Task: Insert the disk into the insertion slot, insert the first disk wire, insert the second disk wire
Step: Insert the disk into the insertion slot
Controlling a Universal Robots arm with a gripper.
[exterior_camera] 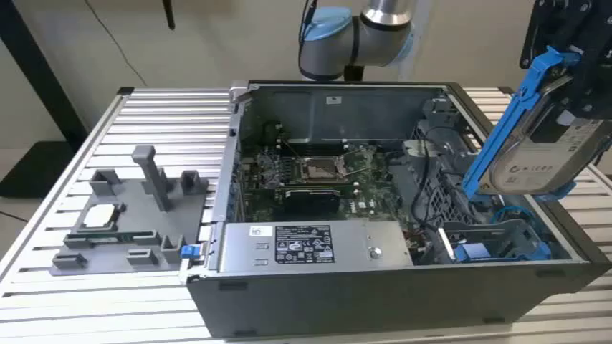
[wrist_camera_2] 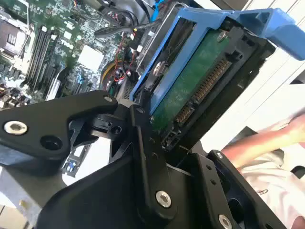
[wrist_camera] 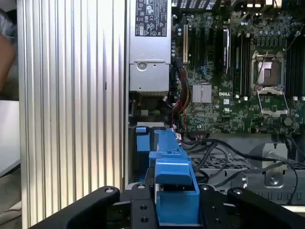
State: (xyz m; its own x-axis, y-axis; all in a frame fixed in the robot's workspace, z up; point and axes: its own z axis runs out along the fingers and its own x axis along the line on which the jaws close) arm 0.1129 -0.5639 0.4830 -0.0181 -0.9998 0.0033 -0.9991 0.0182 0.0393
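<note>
In the exterior view the gripper [exterior_camera: 572,86] hangs at the exterior view's right, above the open computer case [exterior_camera: 383,301], clamped on the disk [exterior_camera: 550,154]. The disk is in its blue carrier frame [exterior_camera: 505,125], tilted steeply, with its lower end over the case's drive cage. It is off the insertion slot [exterior_camera: 492,244], the blue-tabbed bay of the drive cage below it. In the second wrist view the black fingers [wrist_camera_2: 143,157] pinch the carrier from both sides, and the disk's green underside and connector end [wrist_camera_2: 183,114] face the camera.

Seating the disk well looks like a matter of alignment. The carrier probably has to be brought square to the bay before it goes in, since a tilted frame would likely catch on the blue tabs. The loose black cables [wrist_camera: 217,151] lying over the cage are the likeliest snag, so the disk's path should stay off them. A firm grip on the plastic frame should be kept until the carrier sits fully home.

The case lies on a slatted aluminium table [exterior_camera: 153,115]. A grey fixture plate [exterior_camera: 125,229] sits on it towards the exterior view's left, well apart from the work. Inside the case are the power-supply box [exterior_camera: 306,247] and the CPU socket [exterior_camera: 319,168]. A plain light wall [exterior_camera: 220,36] stands behind, and a person's arm [wrist_camera_2: 267,140] is near the table's edge.
</note>
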